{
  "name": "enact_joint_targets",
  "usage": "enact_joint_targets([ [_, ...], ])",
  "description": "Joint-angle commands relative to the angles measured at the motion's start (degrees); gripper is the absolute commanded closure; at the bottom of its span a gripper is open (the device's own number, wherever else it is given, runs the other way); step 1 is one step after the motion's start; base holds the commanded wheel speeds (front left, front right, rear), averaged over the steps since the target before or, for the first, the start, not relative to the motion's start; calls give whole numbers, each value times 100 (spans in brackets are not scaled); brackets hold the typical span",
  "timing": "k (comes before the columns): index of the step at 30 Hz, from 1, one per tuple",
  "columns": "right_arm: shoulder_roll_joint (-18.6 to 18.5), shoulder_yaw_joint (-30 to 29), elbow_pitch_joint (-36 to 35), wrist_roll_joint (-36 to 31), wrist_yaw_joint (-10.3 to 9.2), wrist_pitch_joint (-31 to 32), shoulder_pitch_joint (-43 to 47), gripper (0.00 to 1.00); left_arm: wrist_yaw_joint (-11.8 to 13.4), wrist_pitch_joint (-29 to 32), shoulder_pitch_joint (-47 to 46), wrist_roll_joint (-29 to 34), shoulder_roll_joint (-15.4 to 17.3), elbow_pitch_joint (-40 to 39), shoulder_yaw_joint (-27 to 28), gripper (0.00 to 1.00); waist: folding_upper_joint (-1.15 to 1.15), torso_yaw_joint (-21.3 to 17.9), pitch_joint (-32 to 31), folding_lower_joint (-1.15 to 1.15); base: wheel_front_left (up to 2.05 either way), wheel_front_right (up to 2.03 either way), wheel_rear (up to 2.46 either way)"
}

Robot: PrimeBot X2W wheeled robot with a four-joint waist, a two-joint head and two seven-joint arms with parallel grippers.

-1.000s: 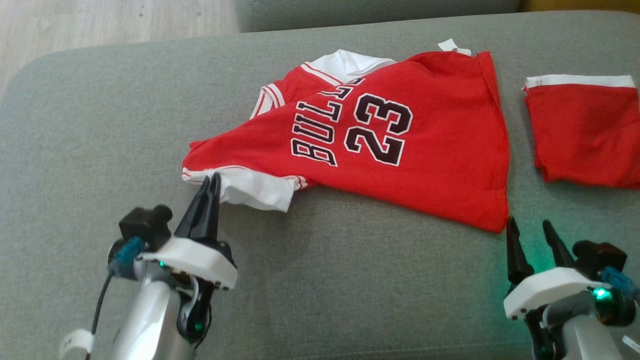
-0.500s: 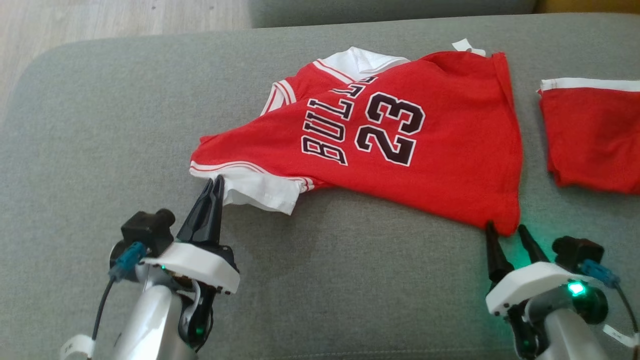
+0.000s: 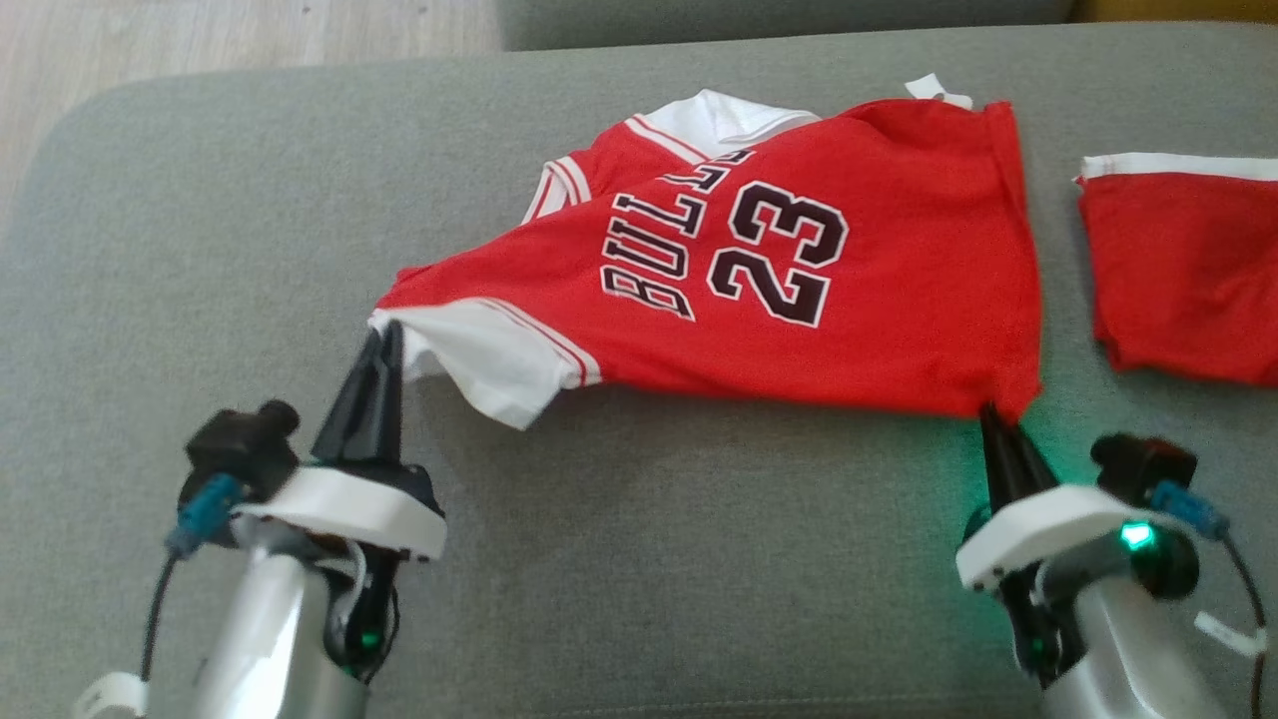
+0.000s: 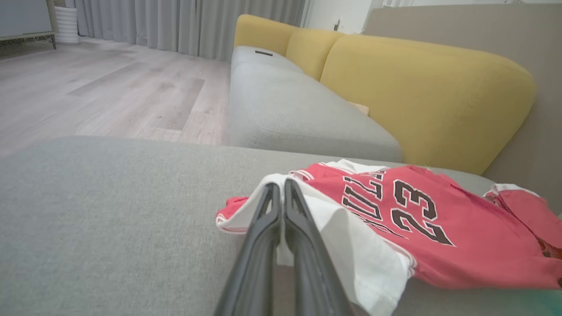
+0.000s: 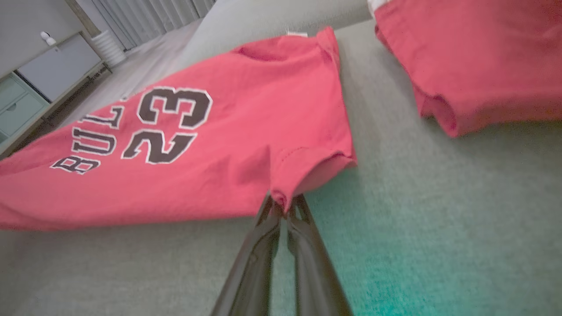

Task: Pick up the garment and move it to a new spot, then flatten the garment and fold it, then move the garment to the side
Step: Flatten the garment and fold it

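The garment is a red jersey with white sleeves and black "BULLS 23" lettering, lying on a grey sofa seat. My left gripper is shut on the white sleeve edge at the jersey's near left; the left wrist view shows its jaws pinching that white cloth on the garment. My right gripper is shut on the jersey's near right hem corner. In the right wrist view the corner of the garment sits pinched between the tips of the right gripper.
A second red and white piece of clothing lies to the right of the jersey. Wooden floor lies beyond the seat's far left edge. A yellow sofa back and another grey seat stand behind.
My right gripper moved forward to the hem corner and shut on it. The left gripper shifted slightly left.
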Motion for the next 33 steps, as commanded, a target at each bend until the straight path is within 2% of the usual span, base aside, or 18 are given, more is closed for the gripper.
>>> enact_joint_targets([
  [1, -21, 169, -276, -9, -5, -78, -296, 100, -27, -70, -283, -10, 51, -258, 247, 100, 0, -30, -26, 0, 0, 0, 0],
  [5, -94, 290, -1061, -133, -5, 75, -455, 100, -33, -70, -453, -111, 112, -591, 435, 100, 0, -120, -131, 0, 0, 0, 0],
  [11, -633, 542, -2335, -29, -5, 502, -942, 100, -35, -70, -977, -447, 365, -1128, 634, 100, 0, -191, -348, 0, 0, 0, 0],
  [14, -965, 719, -2793, 56, -5, 712, -1237, 100, -35, -70, -1266, -616, 492, -1386, 711, 100, 0, -192, -490, 0, 0, 0, 0],
  [18, -1224, 809, -3310, 193, -5, 1025, -1523, 100, -35, -68, -1479, -799, 622, -1789, 816, 100, 0, -190, -654, 0, 0, 0, 0],
  [22, -1281, 688, -3851, 323, -5, 1442, -1564, 100, 14, 132, -1545, -1039, 681, -2407, 988, 100, 0, -185, -715, 0, 0, 0, 0],
  [28, -1010, 370, -4637, 383, -5, 2133, -1511, 100, 153, 792, -1763, -1274, 912, -3257, 1165, 100, 0, -174, -503, 0, 0, 0, 0],
  [33, -861, 336, -4527, 395, -5, 2587, -2001, 100, 117, 1156, -2381, -1312, 1252, -2956, 1152, 100, 0, -196, -2, 0, 0, 0, 0],
])
